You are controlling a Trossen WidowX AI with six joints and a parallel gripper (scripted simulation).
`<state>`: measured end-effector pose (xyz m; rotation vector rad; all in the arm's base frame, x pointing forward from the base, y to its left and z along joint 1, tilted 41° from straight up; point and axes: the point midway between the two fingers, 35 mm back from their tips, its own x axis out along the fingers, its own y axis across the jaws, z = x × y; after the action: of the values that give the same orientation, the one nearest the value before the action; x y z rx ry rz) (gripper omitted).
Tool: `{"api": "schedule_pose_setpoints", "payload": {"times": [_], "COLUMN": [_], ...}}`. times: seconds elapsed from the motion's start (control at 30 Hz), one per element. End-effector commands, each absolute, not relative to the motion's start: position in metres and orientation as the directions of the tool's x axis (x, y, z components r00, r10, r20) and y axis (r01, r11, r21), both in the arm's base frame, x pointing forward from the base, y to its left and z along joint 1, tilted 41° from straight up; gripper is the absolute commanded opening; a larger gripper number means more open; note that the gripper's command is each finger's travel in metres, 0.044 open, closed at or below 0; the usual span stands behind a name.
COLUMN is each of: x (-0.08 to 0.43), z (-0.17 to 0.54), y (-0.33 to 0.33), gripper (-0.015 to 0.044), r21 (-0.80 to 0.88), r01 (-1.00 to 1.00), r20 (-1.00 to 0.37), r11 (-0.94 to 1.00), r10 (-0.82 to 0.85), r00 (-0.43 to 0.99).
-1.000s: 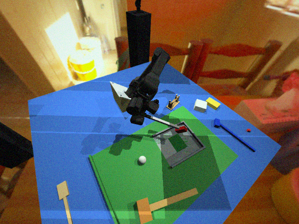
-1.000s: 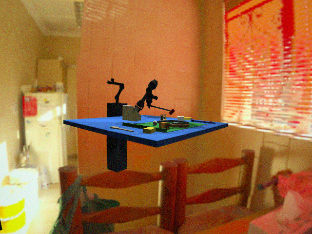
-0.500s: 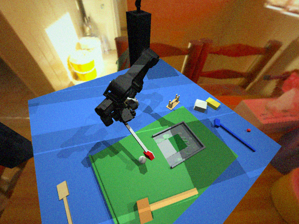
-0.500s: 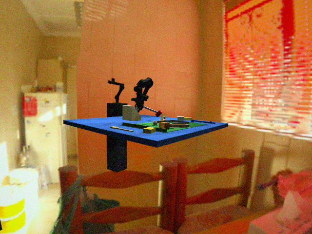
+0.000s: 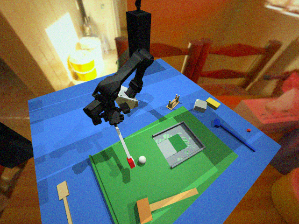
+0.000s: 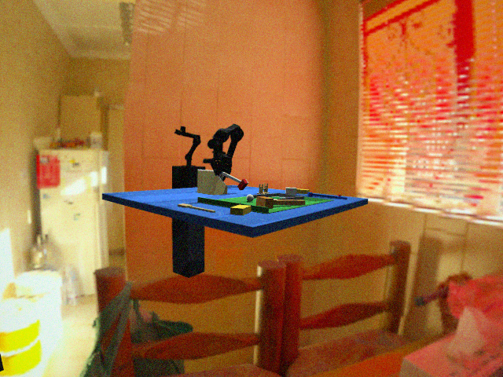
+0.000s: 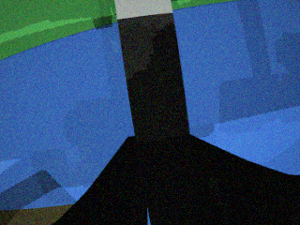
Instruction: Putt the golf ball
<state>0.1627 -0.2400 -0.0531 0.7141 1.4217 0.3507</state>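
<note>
My gripper is shut on the red putter. In the wrist view, the putter's dark grip and pale shaft extend forward from the fingers. The shaft slants down, with the red head raised above the green mat. The white golf ball rests on the mat; in the top view it appears just right of the head, and in the exterior view the head is higher than the ball. The grey-walled ramp platform lies farther right, with a green square in it. The ball is outside it.
A wooden mallet lies on the mat's near part. A wooden paddle lies left. A small wooden rack, grey block, yellow block and blue putter are beyond the mat. Another yellow block sits near the front.
</note>
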Motion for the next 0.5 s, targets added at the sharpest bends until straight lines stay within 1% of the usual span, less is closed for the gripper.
{"api": "schedule_pose_setpoints", "payload": {"times": [0.0,0.17,0.47], "x": [0.164,0.167,0.169], "z": [-0.064,-0.079,-0.085], "y": [-0.232,-0.218,-0.214], "gripper": [0.0000,0.0000,0.0000], "r21": [0.640,0.641,0.641], "r01": [0.199,0.199,0.199], "r20": [-0.768,-0.768,-0.768], "r11": [0.742,0.742,0.742], "r10": [0.624,0.624,0.624], "r00": [0.146,0.146,0.146]}}
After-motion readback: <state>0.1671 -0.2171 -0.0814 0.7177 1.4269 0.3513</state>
